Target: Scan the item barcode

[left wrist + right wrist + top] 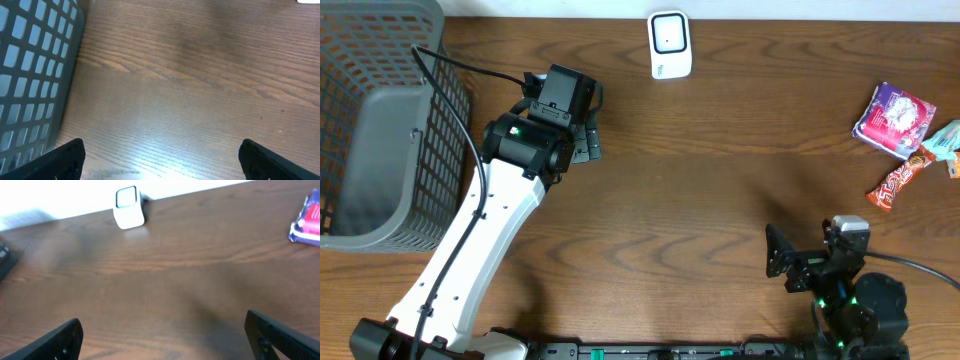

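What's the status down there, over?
Left claw open, empty. Right claw open, empty. Purple foil snack packet untouched at right. Small white box scanner unobstructed.

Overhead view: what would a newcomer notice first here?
Probably the long white arm reaching up from the bottom left beside the grey mesh basket at the left edge. Then the small white scanner at the top centre, and the bright snack packets at the far right.

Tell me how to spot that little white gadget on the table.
Look along the far edge of the wooden table. Near its middle stands the white gadget, alone. Unlike the colourful snack packets to the right, it is a rounded box with a dark-framed square window.
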Available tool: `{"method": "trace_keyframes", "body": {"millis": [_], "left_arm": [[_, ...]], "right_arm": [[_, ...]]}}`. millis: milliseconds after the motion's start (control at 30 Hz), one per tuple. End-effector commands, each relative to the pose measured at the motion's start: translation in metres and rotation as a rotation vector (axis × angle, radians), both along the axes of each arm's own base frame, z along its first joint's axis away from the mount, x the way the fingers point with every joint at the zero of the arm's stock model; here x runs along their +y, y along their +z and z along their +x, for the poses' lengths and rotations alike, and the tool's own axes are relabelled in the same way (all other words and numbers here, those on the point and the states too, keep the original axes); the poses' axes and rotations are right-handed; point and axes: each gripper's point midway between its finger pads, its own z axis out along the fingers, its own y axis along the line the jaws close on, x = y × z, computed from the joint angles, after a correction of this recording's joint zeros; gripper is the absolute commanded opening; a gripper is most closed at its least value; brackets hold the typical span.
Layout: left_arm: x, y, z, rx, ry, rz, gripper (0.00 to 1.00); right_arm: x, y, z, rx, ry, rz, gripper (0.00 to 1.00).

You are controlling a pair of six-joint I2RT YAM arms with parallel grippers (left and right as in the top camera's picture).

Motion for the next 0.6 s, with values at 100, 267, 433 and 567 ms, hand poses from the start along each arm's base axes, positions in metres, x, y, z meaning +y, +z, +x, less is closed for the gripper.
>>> {"method": "trace_keyframes", "body": {"millis": [100, 267, 433, 567], "left_arm": [[0.001, 0.004, 0.002, -0.01, 0.006, -0.003, 0.98], [0.001, 0.004, 0.002, -0.01, 0.007, -0.002, 0.98], [0.001, 0.004, 0.002, -0.01, 0.006, -0.003, 0.97], [0.001, 0.004, 0.002, -0.01, 0.006, -0.003, 0.98]], "right_arm": [[-0.002, -0.007, 0.005, -0.08, -0.003, -0.007, 0.99], [-0.001, -0.004, 0.014, -0.163, 0.003, -0.022, 0.99], [0.002, 0.0, 0.017, -0.219, 0.029, -0.044, 0.99], [0.008, 0.0, 0.017, -0.258, 0.077, -0.094, 0.99]]}}
